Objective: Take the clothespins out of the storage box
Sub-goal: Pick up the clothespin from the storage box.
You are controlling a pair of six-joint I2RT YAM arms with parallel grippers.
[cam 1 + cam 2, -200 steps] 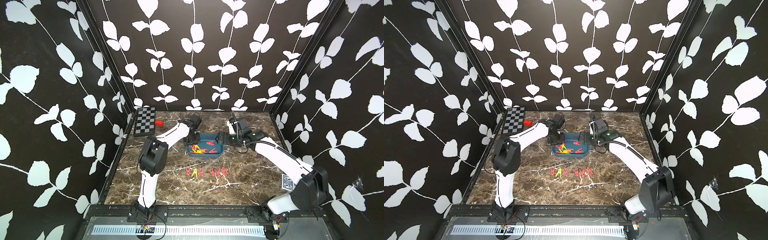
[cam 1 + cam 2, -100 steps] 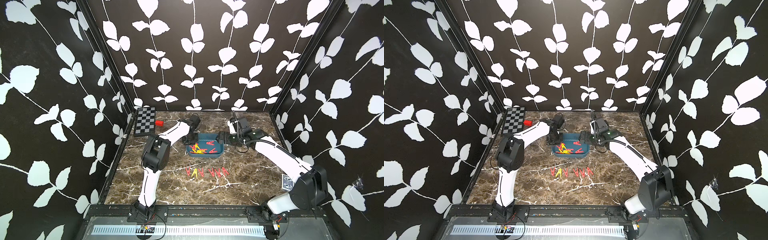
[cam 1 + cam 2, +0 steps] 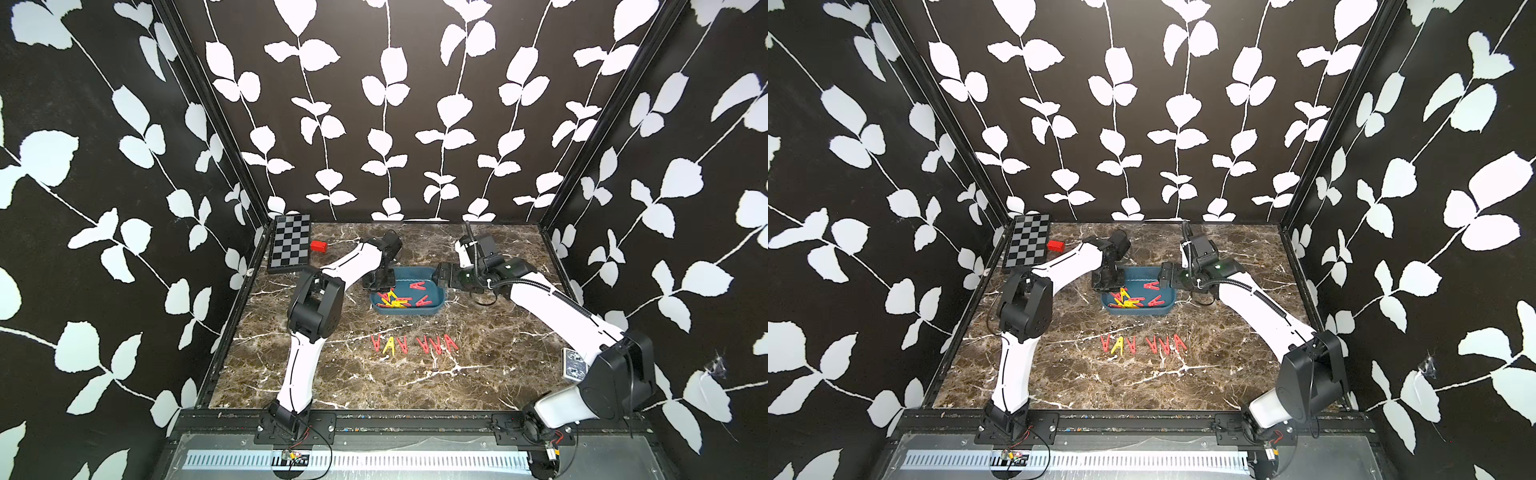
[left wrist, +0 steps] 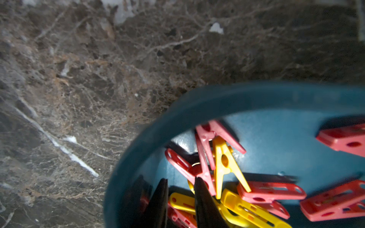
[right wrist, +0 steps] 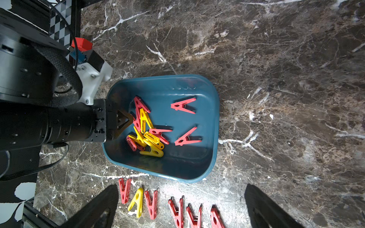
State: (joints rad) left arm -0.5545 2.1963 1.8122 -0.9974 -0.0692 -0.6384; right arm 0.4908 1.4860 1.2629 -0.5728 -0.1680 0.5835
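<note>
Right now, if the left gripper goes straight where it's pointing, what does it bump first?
Probably the red clothespin just beyond the left gripper, inside the storage box; depth is unclear.

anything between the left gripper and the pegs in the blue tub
Nothing visible does. The left gripper is down inside the storage box, past its rim, with its tips right at the tangled pile of clothespins.
</note>
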